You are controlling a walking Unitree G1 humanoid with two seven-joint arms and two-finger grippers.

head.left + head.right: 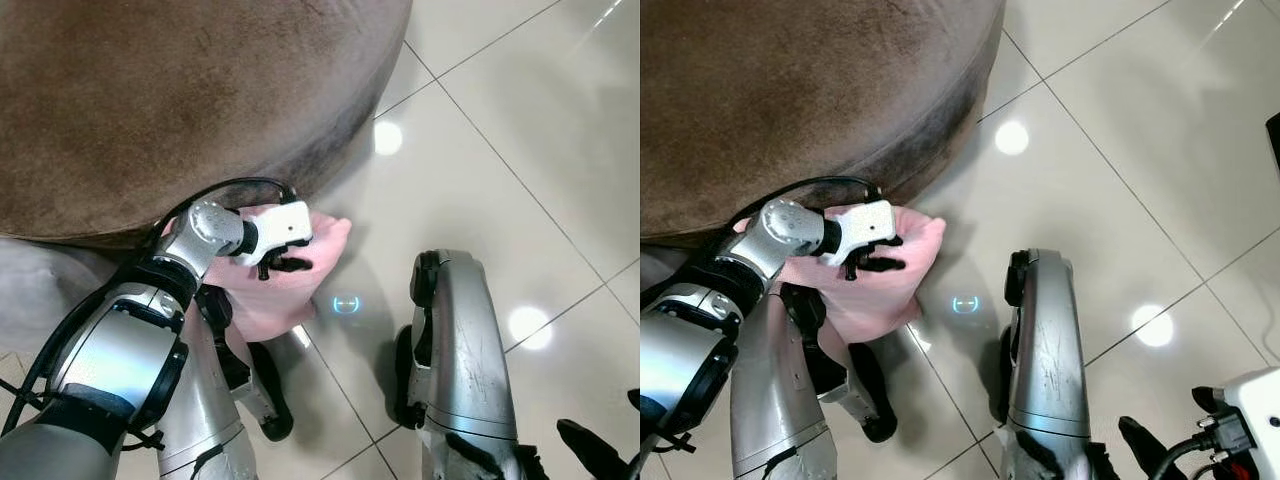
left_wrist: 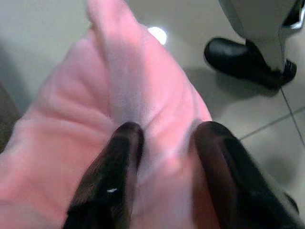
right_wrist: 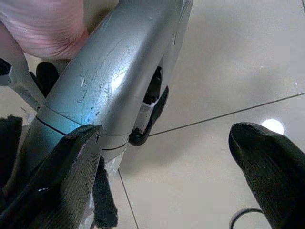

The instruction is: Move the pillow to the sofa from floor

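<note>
Your left gripper (image 2: 162,143) is nearest the lens: its two black fingers (image 2: 121,152) pinch a fold of the pink pillow (image 2: 119,95), so the soft cloth bunches between them and gives a firm hold. Seen from the head, you hold the pillow (image 1: 275,285) low, beside the brown sofa (image 1: 170,100) edge and above the tiled floor (image 1: 480,180), probably ready to lift onto the seat. Your left wrist view proves the pinch; the head views hide it. Your right gripper (image 3: 171,176) hangs idle by the leg (image 3: 105,86), fingers spread with nothing between them.
</note>
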